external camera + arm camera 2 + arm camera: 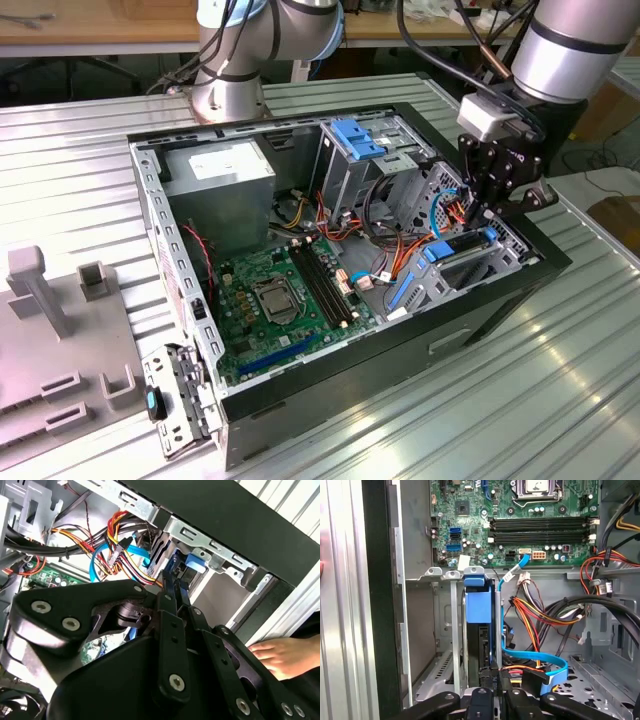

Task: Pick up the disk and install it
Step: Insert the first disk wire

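The disk [479, 607], a dark drive in a bright blue carrier, stands on edge in a slot of the grey metal drive cage [445, 630] at the front corner of the open computer case. In the exterior view the disk [455, 250] lies in that cage at the exterior view's right. My black gripper [487, 215] hangs straight over it. In both wrist views the gripper [175, 587] [496, 676] has its fingers drawn close on the disk's near edge. The blue carrier [192, 562] shows just past the fingertips.
Orange, yellow and blue cables [535, 625] crowd beside the cage. The motherboard [285, 300] and power supply [215, 175] fill the rest of the case. A blue bracket [360, 140] tops the rear cage. A person's hand [280, 655] rests on the ribbed table outside the case.
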Tool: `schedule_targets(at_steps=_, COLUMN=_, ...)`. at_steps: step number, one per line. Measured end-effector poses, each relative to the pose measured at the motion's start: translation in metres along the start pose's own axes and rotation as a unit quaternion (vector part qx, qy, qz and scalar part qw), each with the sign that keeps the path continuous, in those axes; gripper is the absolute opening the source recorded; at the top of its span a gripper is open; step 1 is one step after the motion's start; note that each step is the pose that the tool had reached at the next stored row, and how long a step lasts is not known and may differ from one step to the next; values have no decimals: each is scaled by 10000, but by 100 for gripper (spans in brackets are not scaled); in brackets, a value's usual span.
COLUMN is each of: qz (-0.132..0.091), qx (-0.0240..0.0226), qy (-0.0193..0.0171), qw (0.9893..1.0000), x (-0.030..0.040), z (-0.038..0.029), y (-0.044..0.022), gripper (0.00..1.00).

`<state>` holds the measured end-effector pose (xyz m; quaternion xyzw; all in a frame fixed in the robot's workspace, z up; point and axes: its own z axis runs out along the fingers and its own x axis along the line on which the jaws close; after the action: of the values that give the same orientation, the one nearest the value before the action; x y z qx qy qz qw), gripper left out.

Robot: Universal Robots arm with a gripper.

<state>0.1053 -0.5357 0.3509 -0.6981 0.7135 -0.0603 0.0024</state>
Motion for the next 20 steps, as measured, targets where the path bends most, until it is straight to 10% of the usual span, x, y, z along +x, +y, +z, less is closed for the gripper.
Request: schedule_targets(at_steps=20, qz=-81, qx=6, qy=-7, qw=10000, x=39, z=66, y=-8, gripper=17)
